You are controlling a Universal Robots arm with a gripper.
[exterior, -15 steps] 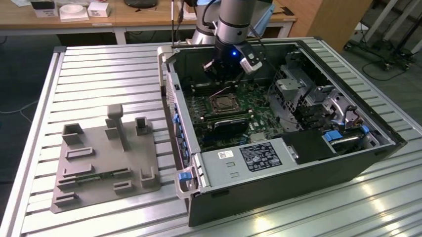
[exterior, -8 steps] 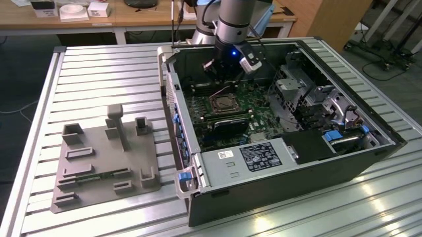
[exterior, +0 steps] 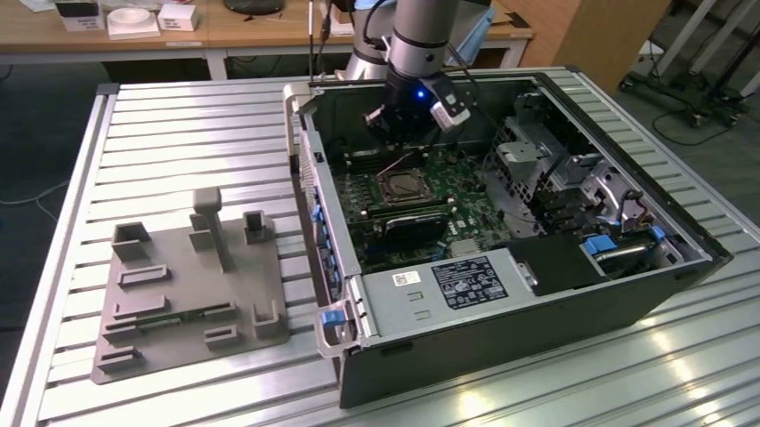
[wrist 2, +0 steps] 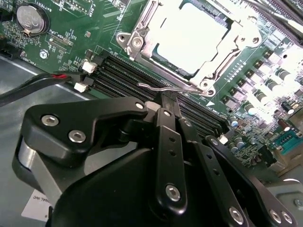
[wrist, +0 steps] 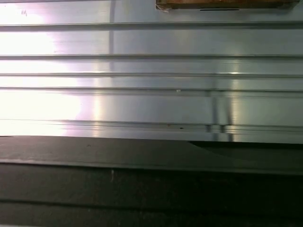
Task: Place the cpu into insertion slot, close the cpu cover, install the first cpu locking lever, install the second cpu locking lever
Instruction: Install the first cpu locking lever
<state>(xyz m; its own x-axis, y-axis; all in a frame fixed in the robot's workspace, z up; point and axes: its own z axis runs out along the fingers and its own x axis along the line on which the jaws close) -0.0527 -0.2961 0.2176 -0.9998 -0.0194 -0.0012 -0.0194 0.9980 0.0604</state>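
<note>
Evidently the cpu (wrist 2: 189,35) sits in the slot (wrist 2: 136,42), its bright top showing through the cut-out of the cover (wrist 2: 222,47), which lies down over it. In the exterior view the gripper (exterior: 410,133) hangs inside the case (exterior: 594,294), just above the socket. In the second wrist view the gripper (wrist 2: 164,100) has its fingers pressed together with nothing visible between them, its tip right at the thin wire lever (wrist 2: 163,87) that runs along the near edge of the socket.

I judge the step in hand to be a locking lever. The closed tip should bear on the lever's hooked end, press straight down, then swing it sideways under its catch. Keep the push off the memory slots (wrist 2: 123,75) just beside it and clear of the red-and-black cable (wrist 2: 42,80). A slip here could scrape the board.
</note>
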